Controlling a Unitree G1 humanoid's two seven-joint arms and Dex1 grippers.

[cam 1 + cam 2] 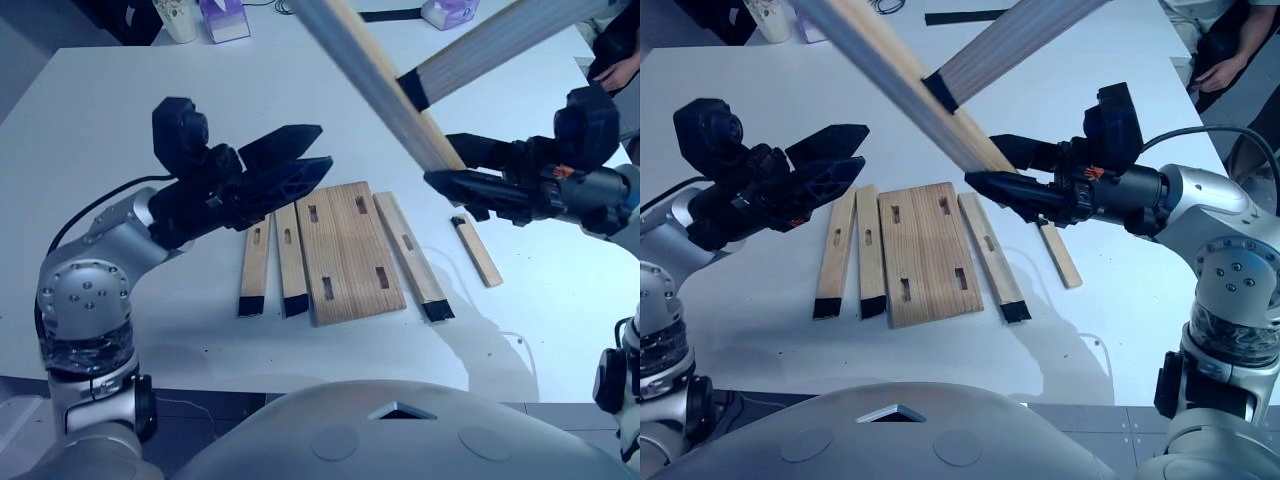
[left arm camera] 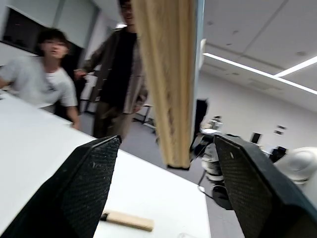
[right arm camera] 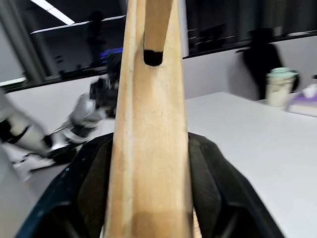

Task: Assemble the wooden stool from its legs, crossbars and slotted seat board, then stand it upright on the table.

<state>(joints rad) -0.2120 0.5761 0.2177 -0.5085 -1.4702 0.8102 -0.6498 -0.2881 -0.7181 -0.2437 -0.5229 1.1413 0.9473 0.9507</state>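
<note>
right pincer (image 1: 982, 162) clamped on leg (image 1: 370, 75); it crosses just ahead of wide-open left pincer (image 1: 322, 146). Seat board (image 1: 345, 250), slats (image 1: 256, 262) on surface (image 1: 120, 120) below; cup (image 1: 180, 20) beyond.

A white desk (image 1: 100, 100) fills the scene. At its far edge, toward the left, a pale patterned cup (image 1: 180, 18) with a light green lid stands upright just beside a purple tissue box (image 1: 225, 18). Farther right along the same edge lies a smaller purple and white tissue pack (image 1: 448, 12). A flat black strip (image 1: 965, 16) lies between the box and the pack. Overhead, long light strips (image 2: 257, 69) run across the ceiling.
</note>
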